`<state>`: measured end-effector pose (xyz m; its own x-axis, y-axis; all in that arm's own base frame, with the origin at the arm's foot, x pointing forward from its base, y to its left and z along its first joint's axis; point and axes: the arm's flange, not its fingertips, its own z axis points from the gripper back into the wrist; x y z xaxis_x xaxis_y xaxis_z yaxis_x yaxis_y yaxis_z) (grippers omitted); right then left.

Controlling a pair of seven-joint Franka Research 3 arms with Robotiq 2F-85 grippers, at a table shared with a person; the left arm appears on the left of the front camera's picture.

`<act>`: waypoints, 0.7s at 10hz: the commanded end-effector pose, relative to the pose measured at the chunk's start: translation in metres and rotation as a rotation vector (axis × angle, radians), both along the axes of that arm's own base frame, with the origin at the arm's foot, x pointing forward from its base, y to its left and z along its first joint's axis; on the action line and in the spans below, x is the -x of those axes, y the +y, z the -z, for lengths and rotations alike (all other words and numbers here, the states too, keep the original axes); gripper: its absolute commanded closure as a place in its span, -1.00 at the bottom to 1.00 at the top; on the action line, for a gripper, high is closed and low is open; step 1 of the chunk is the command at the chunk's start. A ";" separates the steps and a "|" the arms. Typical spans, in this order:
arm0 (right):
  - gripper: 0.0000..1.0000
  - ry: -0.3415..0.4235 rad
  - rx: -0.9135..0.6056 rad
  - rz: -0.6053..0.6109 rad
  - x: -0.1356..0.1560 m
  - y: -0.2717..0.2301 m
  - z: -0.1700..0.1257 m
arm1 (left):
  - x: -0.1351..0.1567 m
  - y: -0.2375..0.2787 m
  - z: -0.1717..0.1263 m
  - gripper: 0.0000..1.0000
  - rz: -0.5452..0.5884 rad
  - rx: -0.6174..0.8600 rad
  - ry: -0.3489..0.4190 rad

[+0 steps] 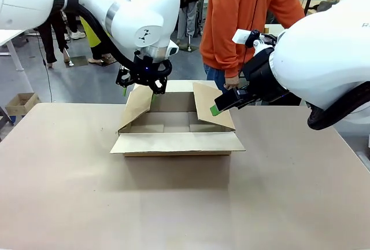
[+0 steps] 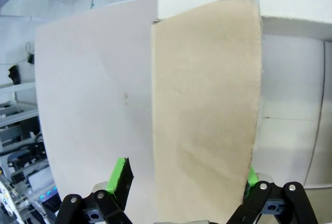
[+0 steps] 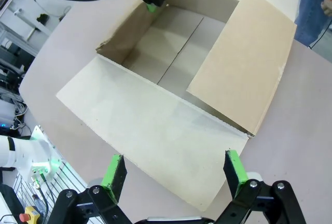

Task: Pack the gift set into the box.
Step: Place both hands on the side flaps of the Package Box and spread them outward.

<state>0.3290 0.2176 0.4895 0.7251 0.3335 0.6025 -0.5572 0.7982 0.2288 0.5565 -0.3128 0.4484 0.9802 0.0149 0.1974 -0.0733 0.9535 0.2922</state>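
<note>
Front view: a broad tan surface (image 1: 289, 192) carries a brown corrugated cardboard box (image 1: 173, 102) at its middle, top open, as a person in an orange hoodie (image 1: 248, 18) stands at the far side. The near flap (image 1: 176, 143) is folded outward above the surface, while the left flap (image 1: 136, 106) and right flap (image 1: 205, 102) stand tilted up on either side.

The left gripper (image 1: 139, 92) hangs over the left flap's top edge. In the left wrist view its fingers (image 2: 120, 175) are spread with the flap between them; one pad is at the flap's edge, the other is apart from it, so nothing is clamped. The right gripper (image 1: 219, 106) sits just beside the right flap's outer face. The right wrist view shows its fingers (image 3: 234, 167) wide apart and holding nothing, looking down on the box floor (image 3: 171, 53), which lies bare.

Judging by the material, the box is light and fairly stiff, yet likely to slide on the smooth surface if pushed from one side. The flaps would hinge easily at their creases and tend to spring back. They are best taken near the free edge with a gentle pinch, since hard pressure would dent the board.
</note>
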 end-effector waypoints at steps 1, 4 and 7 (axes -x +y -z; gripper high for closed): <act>-1.00 -0.010 -0.009 0.005 0.000 0.002 -0.001 | 0.010 0.028 -0.005 -1.00 -0.025 0.002 -0.051; -1.00 -0.010 -0.009 0.005 0.000 0.002 -0.001 | 0.004 0.066 -0.026 -1.00 -0.051 0.097 -0.079; -1.00 -0.010 -0.009 0.005 0.000 0.002 -0.001 | 0.004 0.123 -0.029 -1.00 -0.074 0.276 -0.069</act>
<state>0.3289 0.2178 0.4896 0.7248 0.3339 0.6026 -0.5577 0.7980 0.2287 0.5663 -0.2130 0.4842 0.9546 0.1495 0.2578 -0.1787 0.9794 0.0937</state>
